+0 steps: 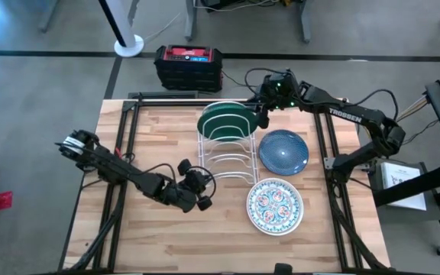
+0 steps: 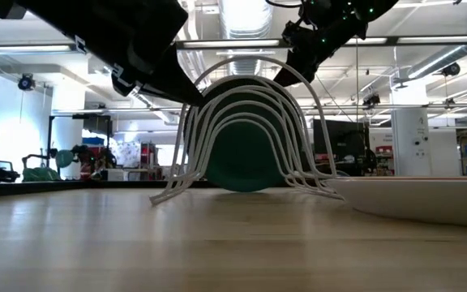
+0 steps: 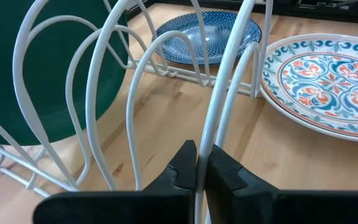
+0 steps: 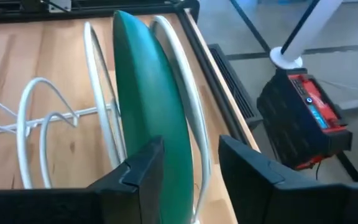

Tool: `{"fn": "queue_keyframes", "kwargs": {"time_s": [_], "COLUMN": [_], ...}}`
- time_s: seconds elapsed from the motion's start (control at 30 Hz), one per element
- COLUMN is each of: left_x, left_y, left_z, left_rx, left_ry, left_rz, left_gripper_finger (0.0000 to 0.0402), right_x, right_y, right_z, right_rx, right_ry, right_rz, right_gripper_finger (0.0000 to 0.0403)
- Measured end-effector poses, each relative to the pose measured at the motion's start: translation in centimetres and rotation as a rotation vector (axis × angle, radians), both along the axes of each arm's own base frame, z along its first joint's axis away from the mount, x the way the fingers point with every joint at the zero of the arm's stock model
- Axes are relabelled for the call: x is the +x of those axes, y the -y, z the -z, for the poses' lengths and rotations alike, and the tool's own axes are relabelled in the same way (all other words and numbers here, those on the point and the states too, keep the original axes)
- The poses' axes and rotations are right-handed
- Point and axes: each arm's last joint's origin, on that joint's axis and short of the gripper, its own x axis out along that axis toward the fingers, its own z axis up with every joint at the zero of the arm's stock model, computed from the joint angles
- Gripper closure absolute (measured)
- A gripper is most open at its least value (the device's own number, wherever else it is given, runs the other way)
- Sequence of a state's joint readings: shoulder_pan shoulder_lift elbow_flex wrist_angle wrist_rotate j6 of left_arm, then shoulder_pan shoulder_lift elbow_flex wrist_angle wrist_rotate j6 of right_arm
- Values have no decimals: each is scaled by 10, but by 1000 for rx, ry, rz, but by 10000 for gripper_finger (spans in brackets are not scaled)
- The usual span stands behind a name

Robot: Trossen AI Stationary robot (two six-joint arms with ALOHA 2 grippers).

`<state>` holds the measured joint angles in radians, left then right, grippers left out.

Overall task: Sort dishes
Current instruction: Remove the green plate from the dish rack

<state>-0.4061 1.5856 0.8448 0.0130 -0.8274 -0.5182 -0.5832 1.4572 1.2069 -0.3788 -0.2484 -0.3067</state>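
Altogether 3 dishes — green dish [image 1: 224, 121] racked, right pincer [image 4: 188, 163] open astride it; left pincer [image 3: 197, 163] clamping rack [image 1: 228, 162] wire.

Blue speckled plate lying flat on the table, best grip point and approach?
Take the glossy blue speckled plate by its rim: it lies flat on the wooden table, so only the raised edge offers a pinch. Probably come from above on its outer side, away from the white wire rack, nearest the right gripper.

The wooden table [image 1: 151, 237] carries a white wire rack [image 1: 224, 156] near its far edge. The blue speckled dish [image 1: 283, 151] and floral dish [image 1: 275, 206] lie toward its right edge.
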Motion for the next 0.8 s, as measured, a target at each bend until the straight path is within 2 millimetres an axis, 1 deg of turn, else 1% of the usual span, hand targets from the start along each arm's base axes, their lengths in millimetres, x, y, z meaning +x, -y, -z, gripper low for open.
{"fn": "queue_keyframes", "kwargs": {"time_s": [0.2, 0.4, 0.6, 0.8], "left_x": [-1, -1, -2, -2], "left_y": [0, 0, -1, 0], "left_z": [0, 1, 1, 1], "left_rx": [3, 3, 2, 1], "left_ry": [-8, -13, -18, -22], "left_rz": [0, -5, -9, -5], "left_gripper_finger": [401, 401, 401, 401], "right_x": [-3, -4, -5, -4], "right_y": [-1, -2, -5, -4], "right_z": [-3, -15, -13, -11], "right_rx": [-4, -12, 36, 31], "right_ry": [-2, 25, 20, 15], "right_rz": [-7, -23, -75, -74], "right_gripper_finger": [250, 256, 247, 240]}}
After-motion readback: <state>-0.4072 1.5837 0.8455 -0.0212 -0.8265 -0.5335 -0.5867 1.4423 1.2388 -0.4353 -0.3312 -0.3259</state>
